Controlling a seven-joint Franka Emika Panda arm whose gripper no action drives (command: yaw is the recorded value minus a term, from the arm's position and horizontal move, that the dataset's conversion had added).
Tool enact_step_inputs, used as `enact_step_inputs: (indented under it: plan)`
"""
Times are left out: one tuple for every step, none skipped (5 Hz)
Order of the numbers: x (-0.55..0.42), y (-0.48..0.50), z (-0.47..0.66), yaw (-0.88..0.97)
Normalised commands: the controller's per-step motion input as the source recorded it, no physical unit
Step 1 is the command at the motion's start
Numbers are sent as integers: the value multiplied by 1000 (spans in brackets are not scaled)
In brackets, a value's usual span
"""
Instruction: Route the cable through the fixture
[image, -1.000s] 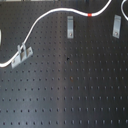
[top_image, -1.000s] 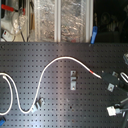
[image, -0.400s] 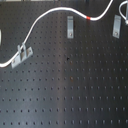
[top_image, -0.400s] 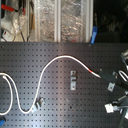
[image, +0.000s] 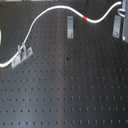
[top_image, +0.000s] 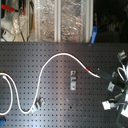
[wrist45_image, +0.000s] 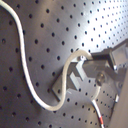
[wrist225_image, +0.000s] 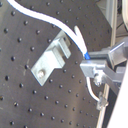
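The white cable (image: 47, 12) arcs across the black pegboard in both exterior views, its red band (image: 85, 17) lying just past the middle grey clip (image: 70, 25). Its far end runs to my gripper (image: 123, 10) at the first exterior view's right edge, beside another grey clip (image: 117, 25). In the second exterior view the cable (top_image: 50, 62) loops from the left and ends at the gripper (top_image: 114, 80). Both wrist views show the fingers (wrist225_image: 97, 67) shut on the cable (wrist225_image: 75, 32) close beside a clip (wrist225_image: 50, 60). The cable (wrist45_image: 30, 85) curls around the clip (wrist45_image: 67, 80) below the gripper (wrist45_image: 97, 67).
A third grey clip (image: 21, 54) stands at the first exterior view's left, next to the cable. Behind the pegboard (top_image: 60, 115) in the second exterior view are shelves with clutter (top_image: 50, 20). Other cables and arm parts (top_image: 117, 102) hang at the second exterior view's right.
My gripper has come down with the held end of the cable near the right-hand clip.
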Motion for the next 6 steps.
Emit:
enact_step_inputs:
  plan:
    - [-59, -151, 141, 0]
    - [-11, -29, 0, 0]
    - [-394, -366, 265, 163]
    - [0, 0, 26, 0]
    - [-57, 26, 15, 0]
    - [-163, 127, -1, 0]
